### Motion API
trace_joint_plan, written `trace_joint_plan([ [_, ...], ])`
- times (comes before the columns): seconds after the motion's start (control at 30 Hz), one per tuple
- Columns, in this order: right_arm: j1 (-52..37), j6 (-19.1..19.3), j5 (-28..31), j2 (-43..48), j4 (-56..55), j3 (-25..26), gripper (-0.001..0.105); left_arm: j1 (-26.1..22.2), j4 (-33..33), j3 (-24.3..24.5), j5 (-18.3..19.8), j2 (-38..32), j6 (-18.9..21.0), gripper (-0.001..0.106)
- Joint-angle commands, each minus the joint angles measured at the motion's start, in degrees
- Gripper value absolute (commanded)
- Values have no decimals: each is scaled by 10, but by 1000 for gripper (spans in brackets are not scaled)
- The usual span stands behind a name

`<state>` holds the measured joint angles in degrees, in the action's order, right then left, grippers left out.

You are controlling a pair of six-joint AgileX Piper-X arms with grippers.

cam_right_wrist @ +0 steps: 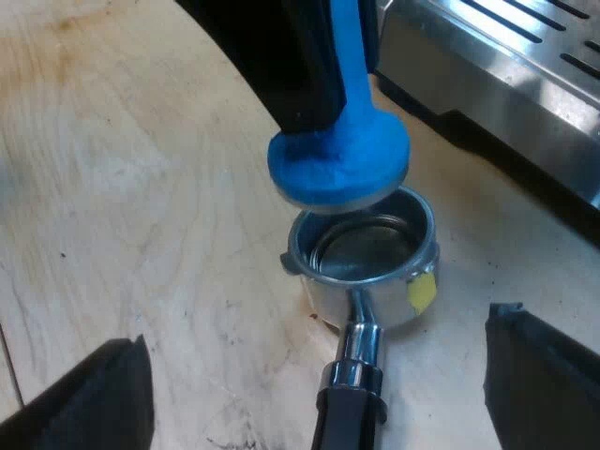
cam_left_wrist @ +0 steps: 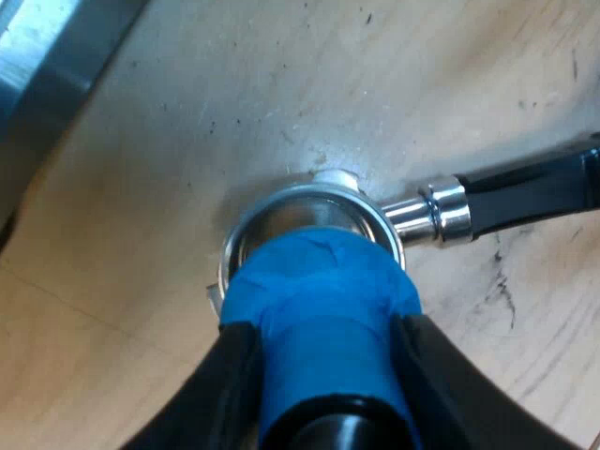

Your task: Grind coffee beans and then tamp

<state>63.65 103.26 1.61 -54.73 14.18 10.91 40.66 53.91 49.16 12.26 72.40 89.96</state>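
Blue tamper (cam_right_wrist: 339,164): clamped between the left gripper's (cam_left_wrist: 323,375) fingers, base poised just over the basket, seemingly lined up for pressing. Metal holder (cam_right_wrist: 366,248): flat on the wooden tabletop (cam_right_wrist: 112,187), close by the espresso machine (cam_right_wrist: 506,66); basket interior looks bare metal. Right gripper (cam_right_wrist: 319,398): fingers spread wide astride the dark handle (cam_left_wrist: 525,192), likely ready to steady it.

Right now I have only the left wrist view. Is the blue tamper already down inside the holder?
Observer: No. In the right wrist view the base of the tamper is over the rim of the holder, not down inside it.
Operator: Is there any ground coffee in the holder?
Observer: It looks empty; I see bare shiny metal at its bottom.
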Motion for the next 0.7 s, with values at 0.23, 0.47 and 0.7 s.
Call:
trace_joint_plan([
  [0.23, 0, 3, -6, 5, 6, 1, 72, 2, -12, 4, 4, 0, -5, 0],
  [0.47, 0, 3, -6, 5, 6, 1, 72, 2, -16, 4, 29, 0, -5, 0],
  [0.7, 0, 3, -6, 5, 6, 1, 72, 2, -19, 3, 29, 0, -5, 0],
])
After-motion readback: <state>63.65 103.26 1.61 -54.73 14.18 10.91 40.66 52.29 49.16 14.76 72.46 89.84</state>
